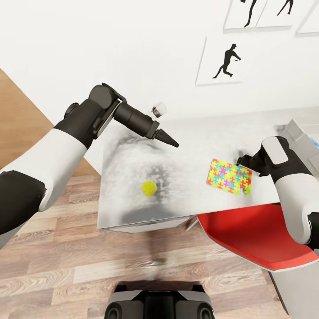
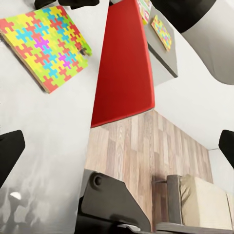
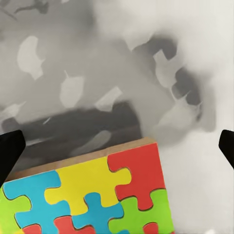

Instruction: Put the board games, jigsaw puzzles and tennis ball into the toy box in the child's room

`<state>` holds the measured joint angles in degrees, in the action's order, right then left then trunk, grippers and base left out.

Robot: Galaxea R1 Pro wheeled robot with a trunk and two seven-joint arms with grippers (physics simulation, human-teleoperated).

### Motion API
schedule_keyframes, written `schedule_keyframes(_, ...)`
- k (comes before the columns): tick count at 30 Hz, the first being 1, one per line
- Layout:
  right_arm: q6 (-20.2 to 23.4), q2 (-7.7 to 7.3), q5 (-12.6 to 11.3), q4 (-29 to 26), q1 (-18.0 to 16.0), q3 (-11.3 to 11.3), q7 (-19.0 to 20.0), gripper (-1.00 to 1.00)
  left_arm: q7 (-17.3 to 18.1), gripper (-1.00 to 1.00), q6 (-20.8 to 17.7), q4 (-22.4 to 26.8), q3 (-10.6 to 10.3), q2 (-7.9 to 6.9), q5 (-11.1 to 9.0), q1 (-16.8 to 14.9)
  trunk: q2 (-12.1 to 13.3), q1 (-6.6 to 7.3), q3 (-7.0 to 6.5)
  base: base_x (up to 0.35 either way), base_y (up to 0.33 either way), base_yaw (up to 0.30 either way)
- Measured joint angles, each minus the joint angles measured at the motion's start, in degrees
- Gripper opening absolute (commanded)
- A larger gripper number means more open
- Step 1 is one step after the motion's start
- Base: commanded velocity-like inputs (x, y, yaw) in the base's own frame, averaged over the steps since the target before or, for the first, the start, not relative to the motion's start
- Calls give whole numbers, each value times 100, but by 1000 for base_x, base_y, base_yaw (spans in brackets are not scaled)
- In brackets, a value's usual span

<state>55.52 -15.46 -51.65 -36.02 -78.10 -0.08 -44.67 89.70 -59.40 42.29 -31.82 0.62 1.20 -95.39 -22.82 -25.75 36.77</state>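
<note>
— White wall and a glossy grey table [image 1: 133, 208] ahead of me. What's on it?

— One jigsaw puzzle [image 1: 229, 176] lies flat near the table's front edge, just above the red chair [image 1: 257, 237]. The tennis ball [image 1: 149, 187] sits well apart from it, toward my left. At the far right I catch a corner of the toy box [image 1: 301, 137].

— And your hands?

— My right gripper [image 1: 241, 160] hovers at the puzzle's far corner. Its fingers stand wide apart in the wrist view, with nothing between them. My left gripper [image 1: 170, 141] hangs over the table beyond the ball. It's spread wide too, and empty.

— So how do you lift a sheet that thin?

— I'd say carefully. It lies flush, so pinching from above would likely just skid off. Better to come in low at the edge [image 3: 87, 158], one finger tip under the board and the other on top, then close firmly before raising it. Keeping it level on the way to the box should stop it slipping.
</note>
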Motion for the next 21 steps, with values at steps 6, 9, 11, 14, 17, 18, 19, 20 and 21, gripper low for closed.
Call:
schedule_keyframes(6, -4, -4, 5, -4, 0, -3, 2, 100, -2, 100, 0, -1, 0, 9, 43, 0, 0, 0, 0, -43, 102, 0)
schedule_keyframes(9, -4, -7, 6, -2, 0, -11, 1, 100, -2, 100, 0, -1, 0, 9, 45, 0, 0, 0, 0, -10, 33, 0)
schedule_keyframes(11, -4, -8, 3, 1, 0, -14, 2, 100, -2, 100, 0, 0, 0, 9, 47, 0, 0, 0, 0, -4, 13, 0)
schedule_keyframes(14, -3, -9, -1, 3, 0, -15, 1, 100, -2, 100, 0, 0, 0, 10, 48, 0, 0, 0, 0, -2, 6, 0)
schedule_keyframes(17, -4, -9, -3, 0, 0, -16, 1, 100, -2, 100, 0, 0, 0, 12, 53, 0, 0, 0, 0, -1, 2, 0)
schedule_keyframes(18, -4, -9, -3, -1, 0, -16, 2, 100, -3, 100, 0, 0, 0, 13, 53, 0, 0, 0, 0, 0, 0, 0)
schedule_keyframes(19, -4, -9, -3, -2, 0, -16, 1, 100, -3, 100, 0, 0, 0, 14, 53, 0, 0, 0, 0, 0, 8, 0)
schedule_keyframes(20, -5, -9, -3, -3, 0, -16, -2, 100, -3, 100, 0, 0, 0, 14, 54, 0, 0, 0, 0, 0, 20, 0)
schedule_keyframes(21, -5, -9, -3, -3, 0, -16, -1, 100, -3, 100, 0, -1, 0, 13, 54, 0, 0, 0, 0, 0, 53, 0)
